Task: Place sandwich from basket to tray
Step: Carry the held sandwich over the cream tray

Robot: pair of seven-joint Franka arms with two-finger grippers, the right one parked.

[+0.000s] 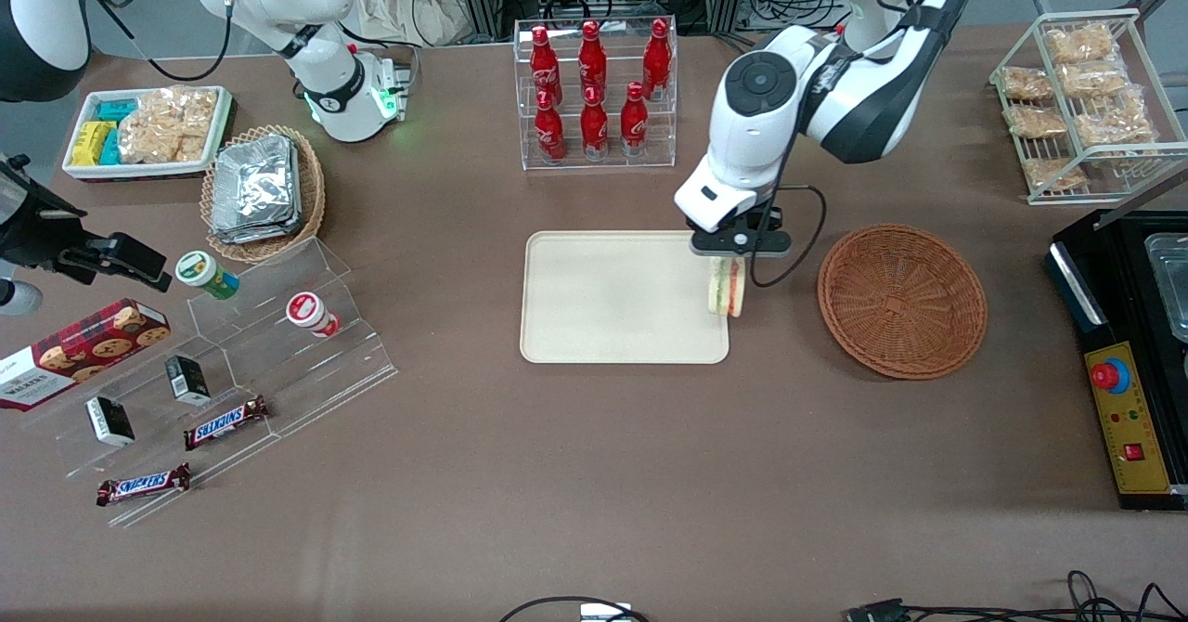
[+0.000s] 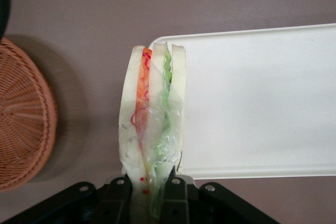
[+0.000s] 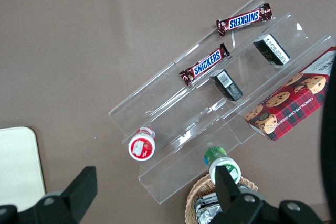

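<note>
Brown cloth covers the table (image 1: 594,473) in the front view. At its centre lies the cream tray (image 1: 603,297), with the reddish-brown wicker basket (image 1: 902,300) beside it toward the working arm's end, apart from the tray. The left gripper (image 1: 733,260) hangs over the tray's edge nearest the basket, its fingers clamped on the sandwich (image 1: 726,288), which hangs upright below them, straddling that edge. A clear rack of red bottles (image 1: 594,84) stands farther from the camera than the tray. Toward the parked arm's end sit a tan basket of foil packets (image 1: 262,190), a white bin of snacks (image 1: 148,130) and a clear stepped display (image 1: 232,371) holding Snickers bars (image 1: 225,422).

Left wrist view: the gripper's fingers (image 2: 116,198) press the sandwich (image 2: 152,124) from both sides; orange, red and green layers show between white bread. The sandwich overlaps the tray (image 2: 262,103) rim, and the basket (image 2: 23,119) lies apart from both.

Right wrist view: the stepped display (image 3: 220,108) carries Snickers bars (image 3: 205,66), small dark boxes (image 3: 226,85) and a cookie box (image 3: 294,103); one tray corner (image 3: 18,166) shows.
</note>
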